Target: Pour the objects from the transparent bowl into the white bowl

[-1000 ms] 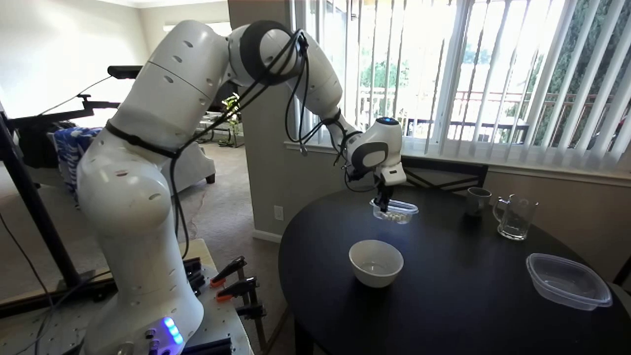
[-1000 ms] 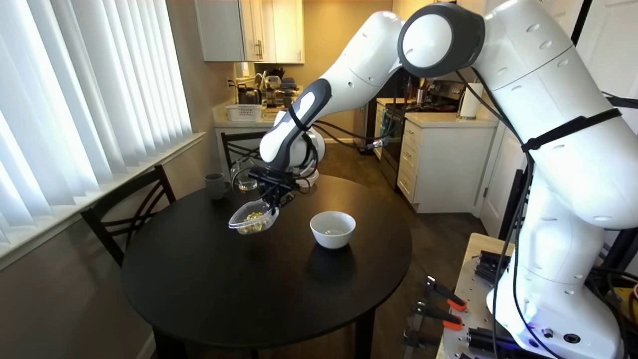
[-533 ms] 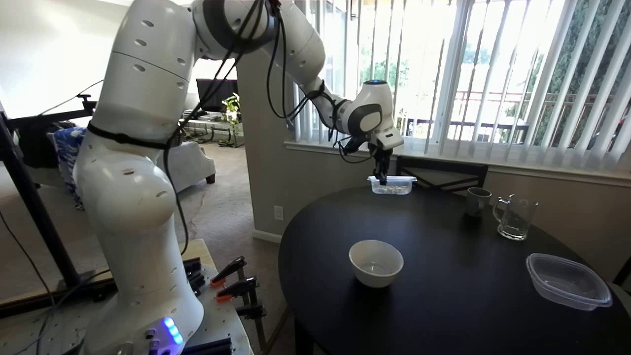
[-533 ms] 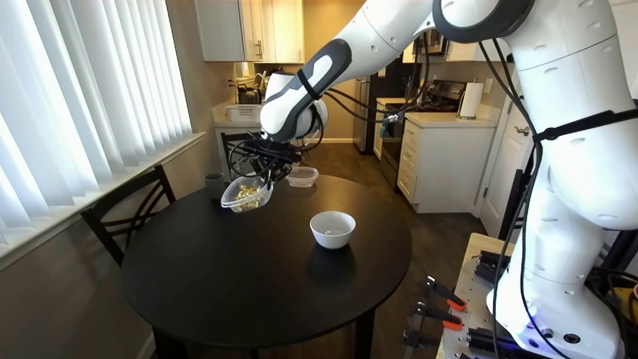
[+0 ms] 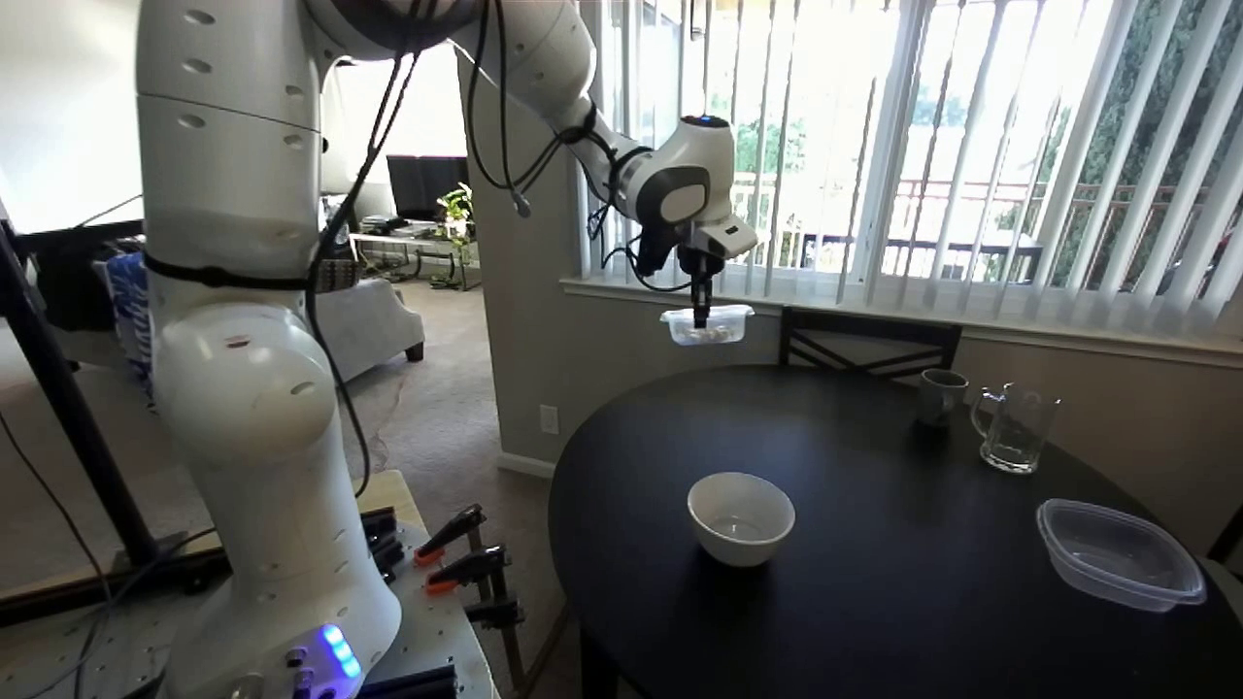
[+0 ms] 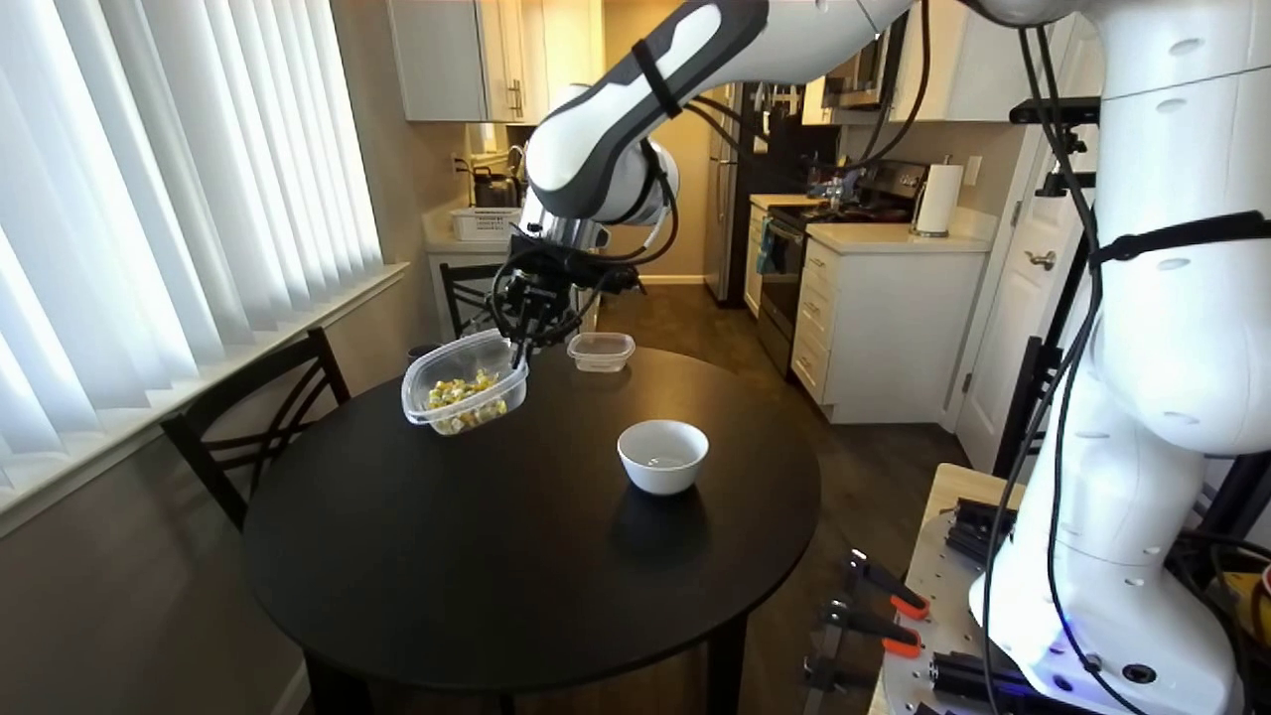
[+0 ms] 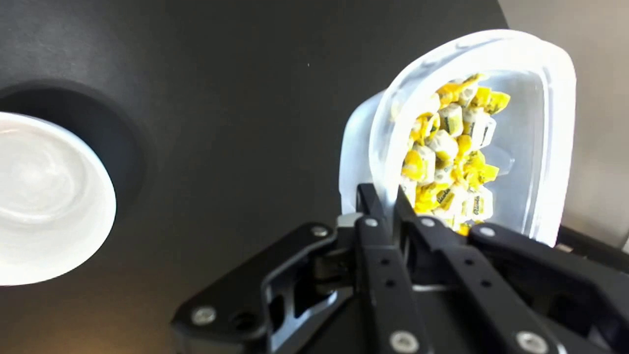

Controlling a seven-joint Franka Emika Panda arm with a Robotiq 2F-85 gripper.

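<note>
Transparent bowl (image 5: 723,333) hangs mouth-up in midair, its long axis running side to side in an exterior view, well apart from the white bowl (image 5: 741,519). My gripper (image 7: 385,194) clamps one long side's rim, yellow-and-white wrapped objects (image 7: 454,147) inside.

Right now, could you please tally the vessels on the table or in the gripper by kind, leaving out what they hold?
White bowl: 1
Clear plastic vessels: 2 (transparent bowl, container)
Drinking vessels: 2 (grey cup, glass mug)
Total: 5
</note>
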